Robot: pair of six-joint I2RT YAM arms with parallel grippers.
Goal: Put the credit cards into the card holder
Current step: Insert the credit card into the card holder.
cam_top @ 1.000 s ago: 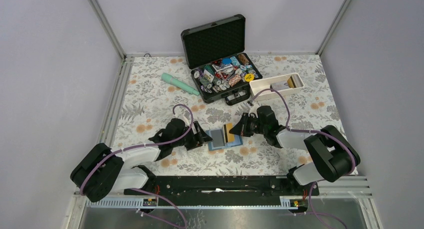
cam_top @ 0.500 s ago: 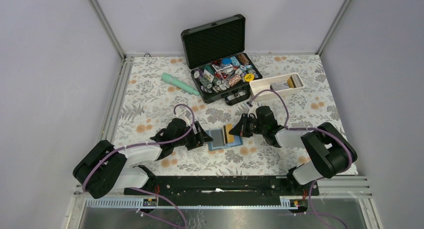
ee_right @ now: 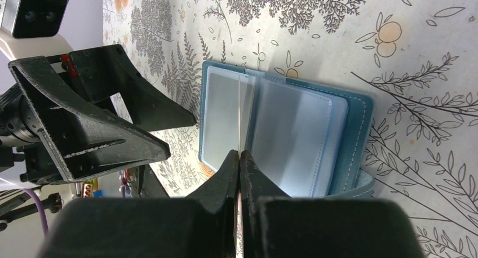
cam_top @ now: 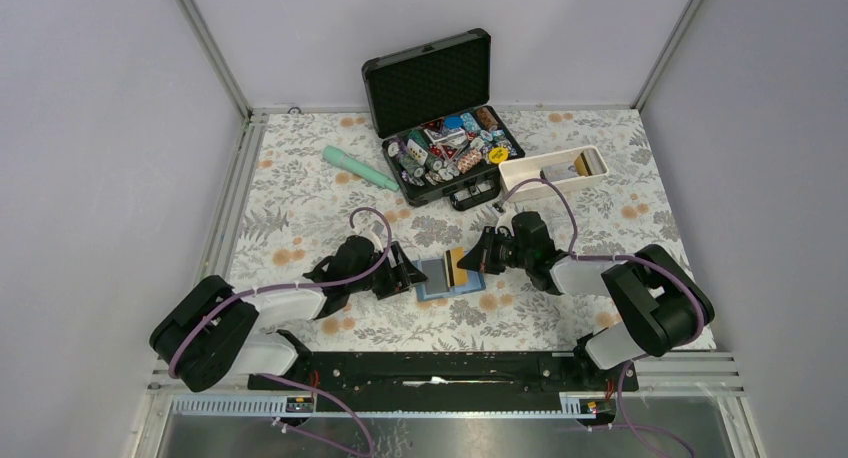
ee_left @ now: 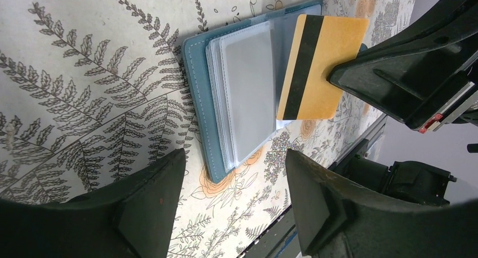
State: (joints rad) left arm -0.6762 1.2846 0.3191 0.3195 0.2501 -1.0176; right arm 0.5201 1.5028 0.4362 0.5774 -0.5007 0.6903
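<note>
The teal card holder [cam_top: 445, 278] lies open on the flowered table between both arms, its clear sleeves fanned [ee_right: 293, 134]. No card shows through the left-hand sleeve. My right gripper [cam_top: 471, 261] is shut on an orange-gold credit card [ee_left: 318, 66] with a dark stripe, held on edge over the sleeves; in the right wrist view the card [ee_right: 240, 117] is a thin line running out from the gripper [ee_right: 239, 154]. My left gripper [ee_left: 235, 156] stands open just off the card holder's [ee_left: 197, 100] near corner, with nothing between its fingers.
An open black case [cam_top: 440, 148] of poker chips stands at the back. To its right a long white tray [cam_top: 520, 175] holds more cards [cam_top: 575, 164]. A mint cylinder [cam_top: 360, 168] lies at the back left. A metal rail [cam_top: 440, 368] runs along the near edge.
My left gripper has edged a little closer to the card holder. The right gripper and its card have barely moved.
</note>
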